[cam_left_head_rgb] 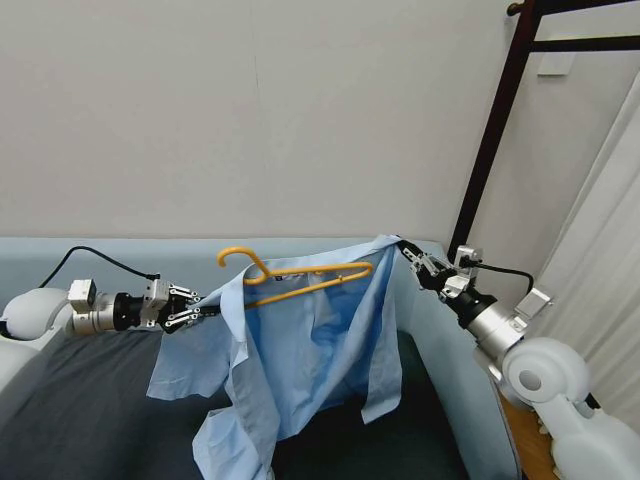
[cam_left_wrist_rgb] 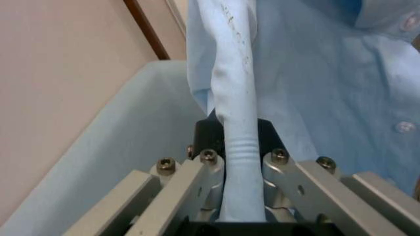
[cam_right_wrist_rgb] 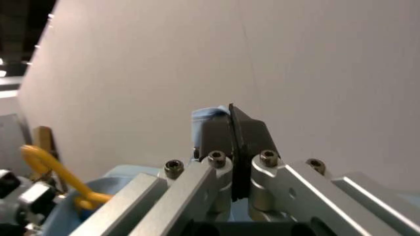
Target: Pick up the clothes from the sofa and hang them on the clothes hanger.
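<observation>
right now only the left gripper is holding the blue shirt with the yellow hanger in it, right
No, both hold it: the head view shows the right gripper shut on the blue shirt too, opposite the left gripper, yellow hanger inside.

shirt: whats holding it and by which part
Both grippers hold the shirt: left gripper pinches a fold near one shoulder, right gripper the opposite shoulder.

**Soft cloth, shiny metal**

The shirt is thin, soft cloth, wrinkled and matt, with small shiny buttons. The hanger looks like smooth plastic. The left gripper and right gripper are bare, shiny metal with dull black pads. The sofa seat is dark, matt cloth. The wall is plain and matt.
</observation>
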